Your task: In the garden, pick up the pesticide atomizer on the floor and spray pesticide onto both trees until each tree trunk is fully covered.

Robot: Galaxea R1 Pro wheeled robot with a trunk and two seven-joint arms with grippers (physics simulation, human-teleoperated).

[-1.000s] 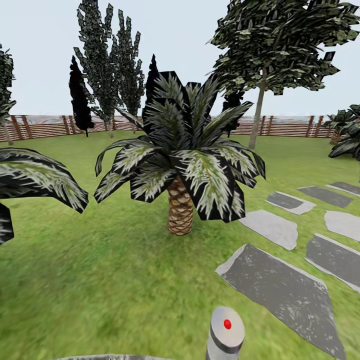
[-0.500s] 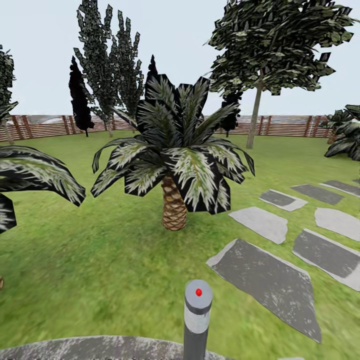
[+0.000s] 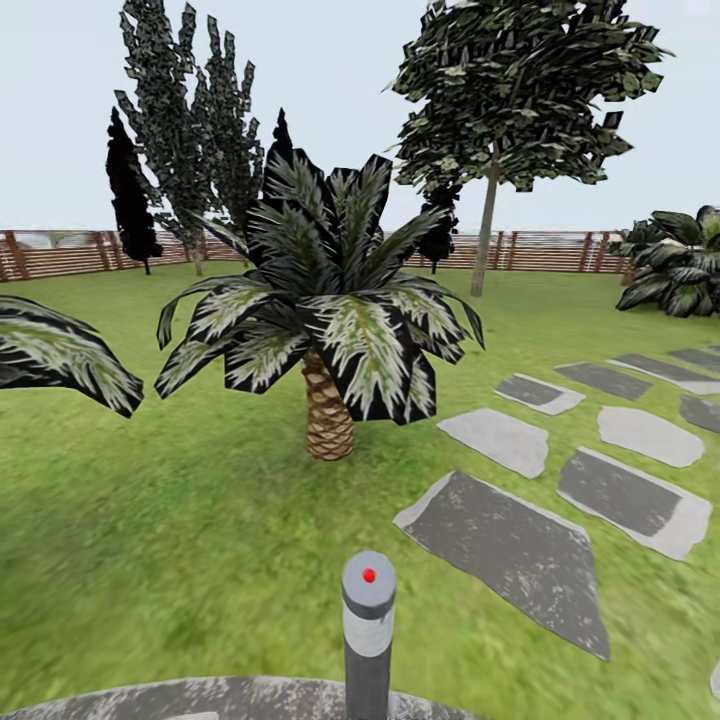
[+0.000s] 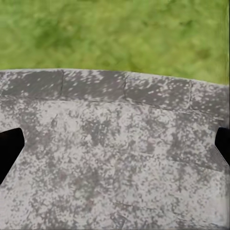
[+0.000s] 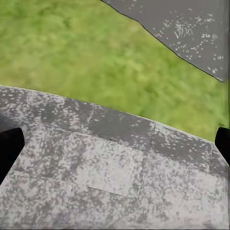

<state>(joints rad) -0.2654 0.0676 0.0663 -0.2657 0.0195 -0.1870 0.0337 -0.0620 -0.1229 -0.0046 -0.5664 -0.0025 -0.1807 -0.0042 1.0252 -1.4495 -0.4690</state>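
The pesticide atomizer is out of view. One tall tree (image 3: 520,90) with dark blocky foliage stands at the back right, its bare grey-beige trunk (image 3: 486,235) rising in front of the fence. Green grass floor (image 3: 170,520) spreads ahead of me. In the left wrist view my left gripper (image 4: 115,148) is open over speckled grey paving (image 4: 120,158), with the black fingertips (image 4: 8,146) far apart at the frame edges. Open as well, my right gripper (image 5: 115,146) hangs over the paving's curved edge (image 5: 124,124), grass beyond it.
A short scaly-trunked palm (image 3: 328,420) stands straight ahead and another palm's frond (image 3: 60,355) reaches in from the left. A grey post with a red dot (image 3: 368,625) rises close in front. Grey stone slabs (image 3: 510,545) lie to the right. Dark conifers (image 3: 185,130) and a slatted fence (image 3: 60,252) close the back.
The camera has moved: the whole scene has slid left and the palm looks a bit farther. The post and the curved paving have come further into view below.
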